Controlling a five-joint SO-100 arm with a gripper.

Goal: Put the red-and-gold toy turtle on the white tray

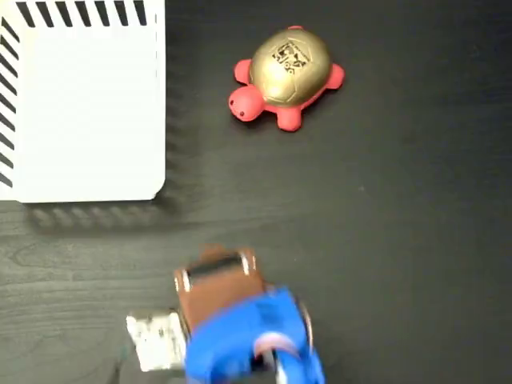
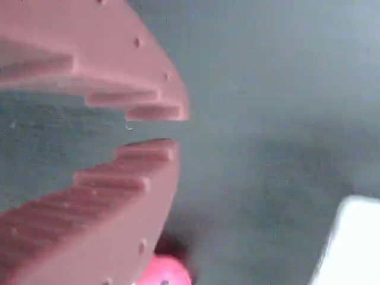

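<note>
The red-and-gold toy turtle (image 1: 288, 72) sits upright on the dark table at the upper middle of the fixed view, its gold shell showing a black code mark and its red head pointing lower left. The white tray (image 1: 80, 104) lies flat at the upper left, apart from the turtle. My gripper (image 1: 216, 264) hangs low in the picture, well short of both. In the wrist view its brown fingertips (image 2: 160, 129) nearly meet, with only a thin gap and nothing between them. A red bit of the turtle (image 2: 166, 273) peeks out below the lower finger, and a tray corner (image 2: 350, 243) shows at the lower right.
The blue arm body (image 1: 256, 340) and a pale block (image 1: 156, 340) fill the bottom edge of the fixed view. Bare dark wood-grain table (image 1: 400, 240) lies between the gripper, the turtle and the tray.
</note>
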